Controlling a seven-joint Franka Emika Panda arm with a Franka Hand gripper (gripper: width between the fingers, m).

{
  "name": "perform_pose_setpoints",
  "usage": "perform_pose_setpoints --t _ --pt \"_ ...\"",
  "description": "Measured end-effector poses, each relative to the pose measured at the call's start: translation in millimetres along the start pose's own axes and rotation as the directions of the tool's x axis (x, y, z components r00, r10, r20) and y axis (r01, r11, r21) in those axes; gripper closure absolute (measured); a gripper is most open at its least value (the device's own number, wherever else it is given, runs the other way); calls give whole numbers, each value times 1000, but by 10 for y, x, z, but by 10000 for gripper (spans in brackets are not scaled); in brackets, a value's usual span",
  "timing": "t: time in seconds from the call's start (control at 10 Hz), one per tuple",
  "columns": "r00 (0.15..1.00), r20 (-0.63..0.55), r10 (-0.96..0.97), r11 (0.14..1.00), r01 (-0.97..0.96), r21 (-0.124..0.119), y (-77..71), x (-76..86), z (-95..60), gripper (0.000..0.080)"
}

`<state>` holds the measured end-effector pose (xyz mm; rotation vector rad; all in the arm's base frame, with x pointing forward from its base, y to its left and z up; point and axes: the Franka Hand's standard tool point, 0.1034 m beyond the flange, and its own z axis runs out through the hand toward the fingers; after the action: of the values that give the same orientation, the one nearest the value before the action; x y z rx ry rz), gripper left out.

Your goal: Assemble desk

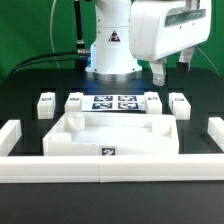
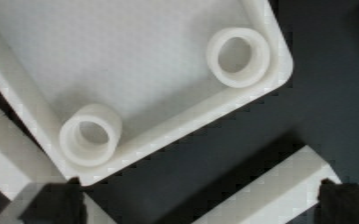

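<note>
Hovering gripper showing jaws spread wide, grasping nothing. Tabletop panel lying sockets-up, tucked against front border wall, probably for bracing. Four legs lying behind, flanking marker board. Wrist view framing panel corner and two sockets. Bare table giving room beside rim.

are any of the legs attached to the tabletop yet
No, all four legs lie loose in a row behind the tabletop, none of them joined to it.
</note>
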<state>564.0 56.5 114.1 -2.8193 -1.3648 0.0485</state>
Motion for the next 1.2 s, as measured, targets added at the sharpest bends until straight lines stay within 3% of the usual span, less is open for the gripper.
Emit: perform_pose_setpoints --t 0.4,0.5,0.6,0.7,0.8,0.9,1.2 --pt "1000 0 0 1000 0 0 0 0 2 150" --pt "999 -8 -50 999 50 -9 31 -20 16 150" --pt "969 -34 -243 969 241 -53 135 -165 101 150" --pt "938 -31 -345 937 343 -62 170 -309 179 150" --pt "927 -24 -374 927 373 -50 181 -388 220 150" --pt "929 -33 -368 928 365 -73 205 -418 210 150" --pt "931 -32 -364 930 361 -68 194 -425 227 150"
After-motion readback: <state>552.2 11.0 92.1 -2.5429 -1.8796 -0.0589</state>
